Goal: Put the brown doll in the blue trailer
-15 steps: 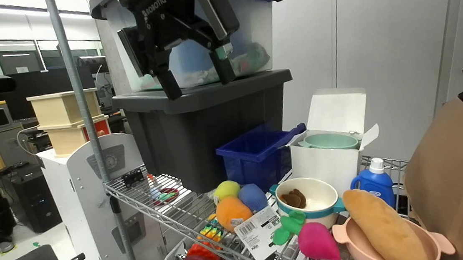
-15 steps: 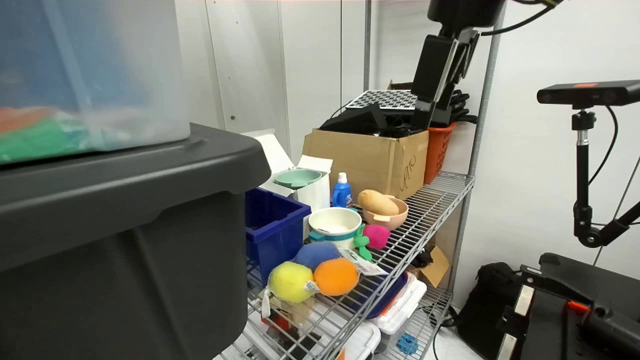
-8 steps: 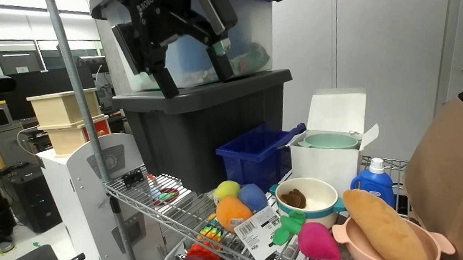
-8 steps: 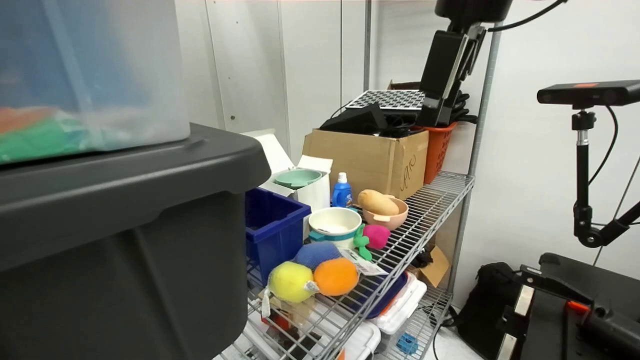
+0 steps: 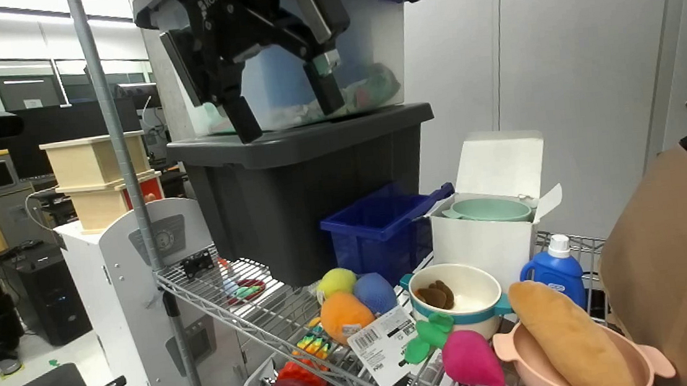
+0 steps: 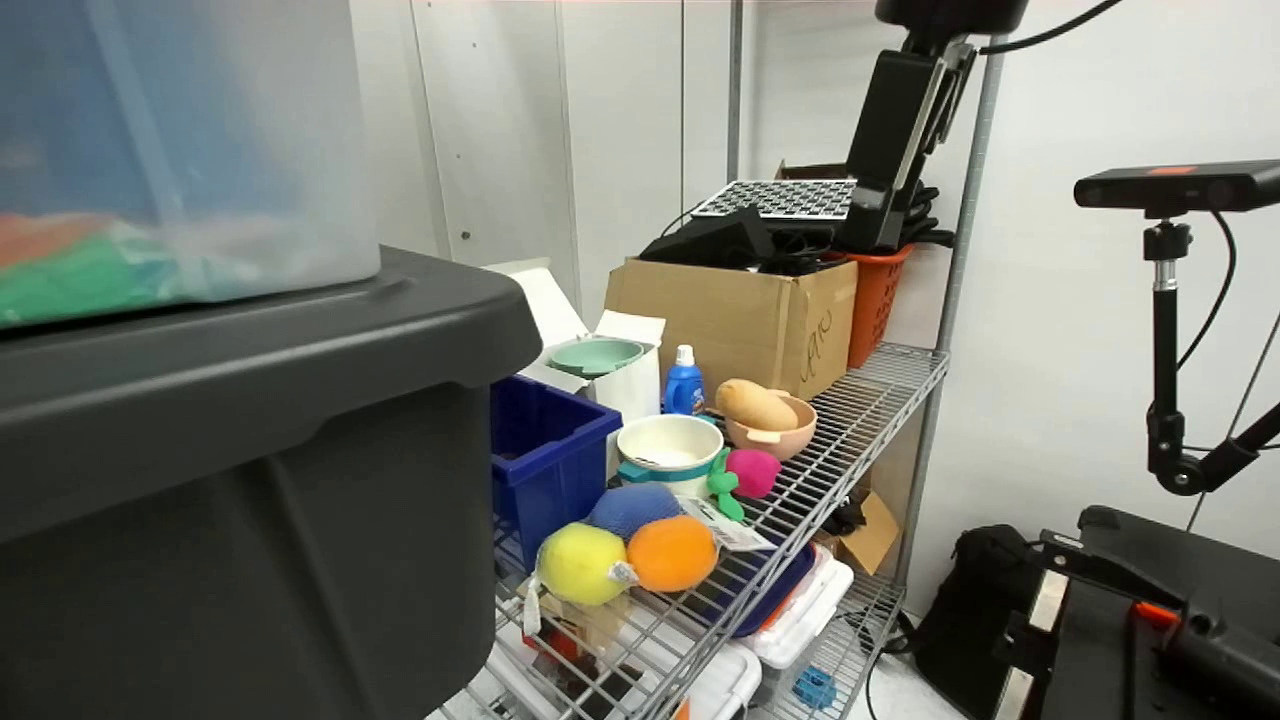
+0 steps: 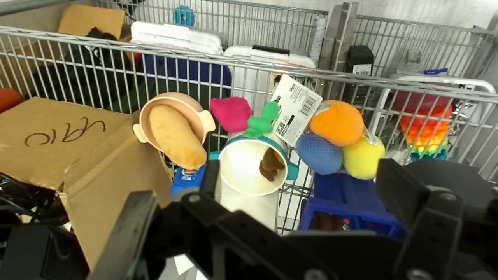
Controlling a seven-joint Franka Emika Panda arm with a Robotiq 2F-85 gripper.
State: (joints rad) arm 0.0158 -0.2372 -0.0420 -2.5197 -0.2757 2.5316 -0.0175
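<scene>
Hanging high: one black two-fingered hand (image 5: 284,106), spread wide

Two fingers (image 5: 325,89) stand well apart, pointing downward. Below them in the wrist view sits one round cream pot (image 7: 237,165) with two teal handles (image 7: 293,171), holding a brown lobed lump (image 7: 271,164). Near it stands one boxy dark-blue plastic trailer (image 5: 361,250); inside lies a second brown object (image 7: 326,222), partly hidden. I cannot tell which of these two is the doll.

Just beside the trailer lie three balls: one yellow ball (image 7: 363,156), one orange ball (image 7: 336,122), one blue ball (image 7: 319,153). One white printed card (image 7: 297,109) lies between them and one magenta bulb-shaped toy (image 7: 232,114) with green leaves (image 7: 260,124). Farther off, one round peach bowl (image 7: 194,116) carries one long tan loaf (image 7: 175,134), near one blue plastic bottle (image 5: 557,279). One lid-up white cardboard box (image 5: 476,250) holds one pale-green bowl (image 5: 491,210). One silver wire-grid tabletop (image 6: 895,372) carries them all, with one clear lidded bin (image 5: 380,40) stacked on one dark-grey lidded bin (image 5: 270,205), and one big brown cardboard box (image 6: 700,310).
</scene>
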